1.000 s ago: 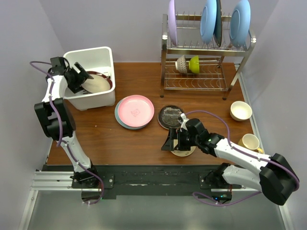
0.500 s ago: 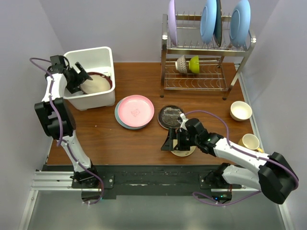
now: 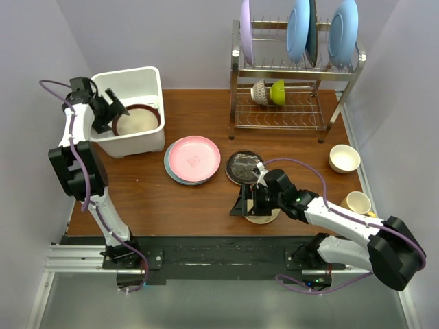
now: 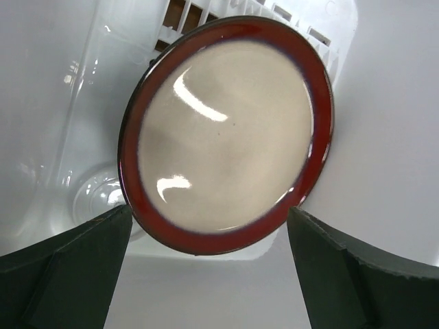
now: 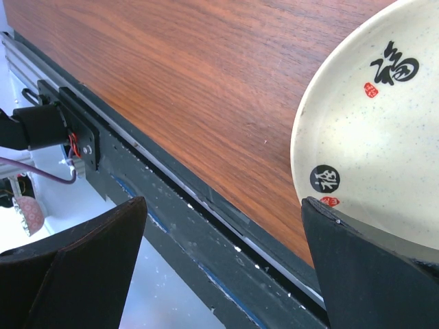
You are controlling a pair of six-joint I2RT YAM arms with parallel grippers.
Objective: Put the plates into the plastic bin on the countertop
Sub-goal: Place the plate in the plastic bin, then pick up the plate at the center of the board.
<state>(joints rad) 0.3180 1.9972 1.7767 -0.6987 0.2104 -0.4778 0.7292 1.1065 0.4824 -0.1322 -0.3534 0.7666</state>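
Arching over plastic bin, left arm, jaws wide.

At the back right, a shiny wire rack with two shelves. Up top, standing on edge: a lilac plate at the left end, a light-blue plate near the middle, another light-blue plate at the right end. Down below, a small patterned bowl just beside a green bowl. Nearer, on the right side, a cream bowl, then a cream mug nearer still.
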